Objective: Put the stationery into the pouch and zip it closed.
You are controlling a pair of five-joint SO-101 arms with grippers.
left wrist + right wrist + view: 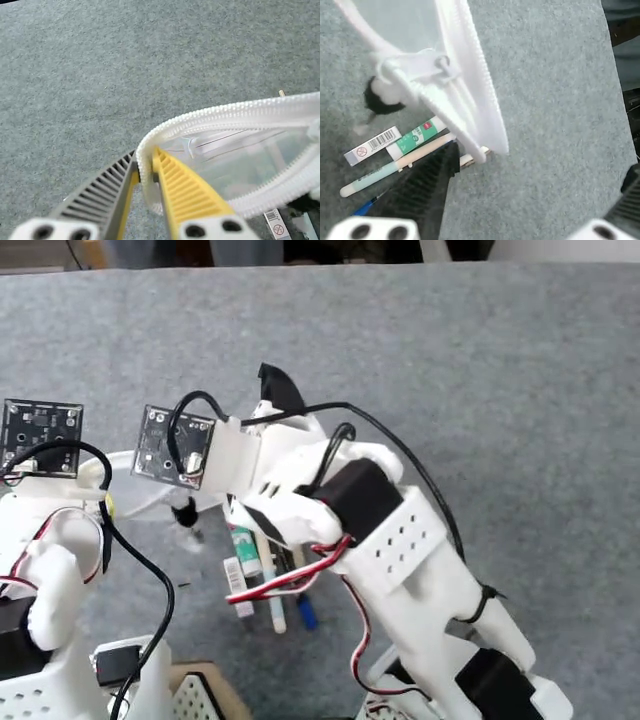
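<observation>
The clear pouch (240,165) with a white zipper lies open on the grey cloth. My left gripper (147,172), one finger yellow and one grey, is shut on the end of its zipper edge. In the high view the pouch (135,495) sits between the two arms. The zipper pull (440,65) and a black pompom (380,97) hang near the pouch's other end. My right gripper (542,162) stands open just above that end, touching nothing. Beside it lie a barcoded white stick (372,146), a green-and-white tube (417,137), a pale pen (395,167) and a blue pen (365,207), all outside the pouch.
The stationery (260,575) lies in a bunch under the right arm's forearm (400,540). Red, white and black cables loop around both arms. Open grey cloth (500,360) stretches to the far and right sides.
</observation>
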